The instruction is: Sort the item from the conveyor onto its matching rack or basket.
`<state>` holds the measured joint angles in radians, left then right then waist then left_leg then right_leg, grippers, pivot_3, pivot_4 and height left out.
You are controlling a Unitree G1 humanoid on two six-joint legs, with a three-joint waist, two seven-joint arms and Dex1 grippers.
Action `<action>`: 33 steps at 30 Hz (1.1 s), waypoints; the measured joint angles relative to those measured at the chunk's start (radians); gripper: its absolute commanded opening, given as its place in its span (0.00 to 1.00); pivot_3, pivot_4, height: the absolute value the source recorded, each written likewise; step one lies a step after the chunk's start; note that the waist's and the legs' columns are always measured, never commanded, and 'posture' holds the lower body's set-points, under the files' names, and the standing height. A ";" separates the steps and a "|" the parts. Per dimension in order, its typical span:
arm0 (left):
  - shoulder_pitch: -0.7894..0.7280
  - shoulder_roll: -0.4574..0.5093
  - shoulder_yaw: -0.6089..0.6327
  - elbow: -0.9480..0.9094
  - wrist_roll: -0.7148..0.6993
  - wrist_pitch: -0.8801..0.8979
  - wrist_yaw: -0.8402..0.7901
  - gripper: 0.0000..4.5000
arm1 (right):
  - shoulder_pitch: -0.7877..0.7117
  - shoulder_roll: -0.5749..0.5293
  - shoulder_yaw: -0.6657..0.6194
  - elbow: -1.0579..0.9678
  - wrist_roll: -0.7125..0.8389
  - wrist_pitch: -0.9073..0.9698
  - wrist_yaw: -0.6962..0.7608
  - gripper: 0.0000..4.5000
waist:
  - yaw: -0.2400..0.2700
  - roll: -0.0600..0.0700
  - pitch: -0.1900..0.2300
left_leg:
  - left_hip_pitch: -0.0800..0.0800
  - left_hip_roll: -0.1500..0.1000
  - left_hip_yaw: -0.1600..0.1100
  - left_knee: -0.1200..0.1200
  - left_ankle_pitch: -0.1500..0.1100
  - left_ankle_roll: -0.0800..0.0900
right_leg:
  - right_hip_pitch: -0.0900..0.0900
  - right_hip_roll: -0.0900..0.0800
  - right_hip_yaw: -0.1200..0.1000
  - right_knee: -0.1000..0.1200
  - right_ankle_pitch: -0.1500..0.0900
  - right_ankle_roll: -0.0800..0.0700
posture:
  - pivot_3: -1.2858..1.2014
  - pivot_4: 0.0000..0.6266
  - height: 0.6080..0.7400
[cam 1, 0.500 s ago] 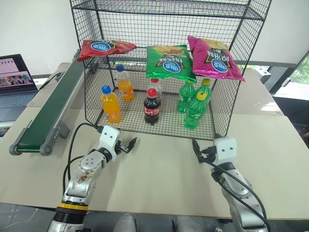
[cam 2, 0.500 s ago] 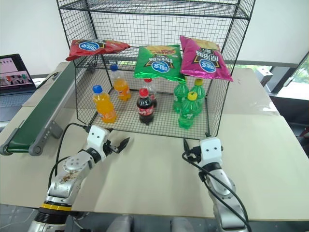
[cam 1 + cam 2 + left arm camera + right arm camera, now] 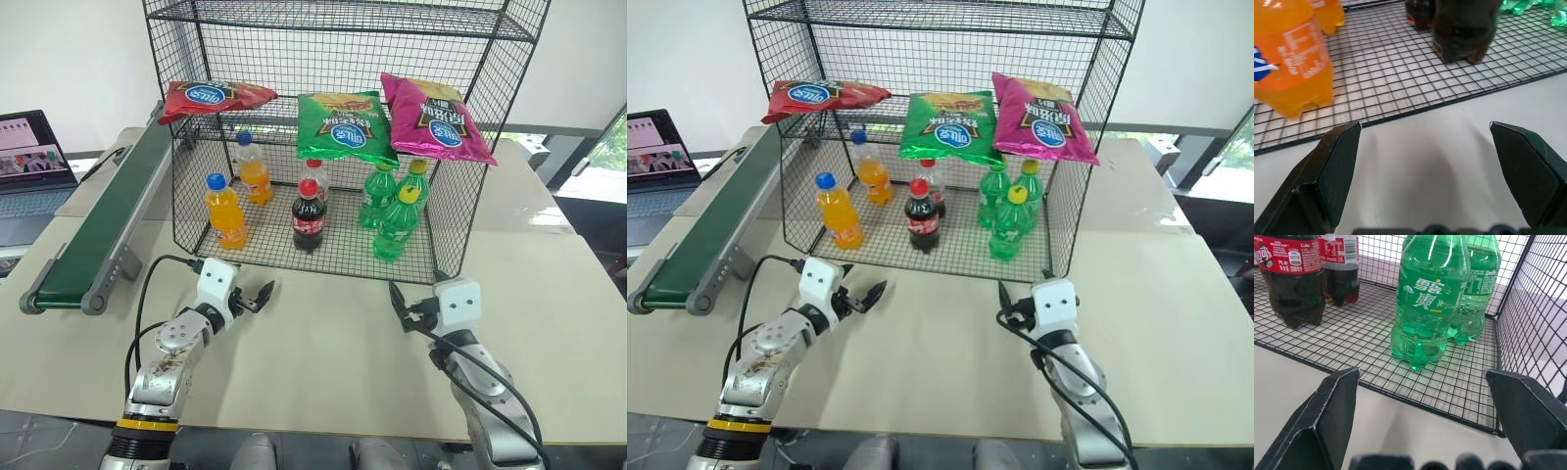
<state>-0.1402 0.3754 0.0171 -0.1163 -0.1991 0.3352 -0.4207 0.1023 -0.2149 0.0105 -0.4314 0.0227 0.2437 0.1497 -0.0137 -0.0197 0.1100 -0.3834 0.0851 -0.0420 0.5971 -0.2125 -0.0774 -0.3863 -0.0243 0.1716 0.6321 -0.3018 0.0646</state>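
two Sprite bottles close in right wrist view, green bag overhead.

The green bag was glossy, crinkled foil. The rack was thin black wire mesh. The belt looked matt dark green in a grey metal frame. The table was smooth and pale. The fingers were matt black plastic.

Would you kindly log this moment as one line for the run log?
green chip bag: on rack middle shelf | belt: bare | left claw: open, empty | right claw: open, empty
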 measured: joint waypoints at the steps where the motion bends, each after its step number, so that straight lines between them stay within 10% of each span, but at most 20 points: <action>1: 0.000 0.006 -0.003 0.000 0.006 -0.004 -0.005 1.00 | 0.000 0.000 -0.001 -0.001 0.000 0.000 0.001 1.00 | 0.000 0.000 0.000 | 0.000 0.000 0.000 0.000 0.000 0.000 | 0.000 0.000 0.000 0.000 0.000 0.000 | 0.52 0.24 1.00; 33: -0.002 0.009 -0.015 -0.011 0.032 -0.011 -0.052 1.00 | 0.014 0.002 0.002 -0.014 -0.001 0.000 0.006 1.00 | 0.000 0.000 0.000 | 0.000 0.000 0.000 0.000 0.000 0.000 | 0.000 0.000 0.000 0.000 0.000 0.000 | 0.52 0.24 1.00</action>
<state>-0.1419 0.3844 0.0016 -0.1274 -0.1672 0.3245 -0.4727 0.1165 -0.2128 0.0125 -0.4452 0.0216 0.2439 0.1554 -0.0134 -0.0196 0.1100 -0.3835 0.0851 -0.0420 0.5973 -0.2125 -0.0774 -0.3862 -0.0244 0.1716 0.6322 -0.3018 0.0646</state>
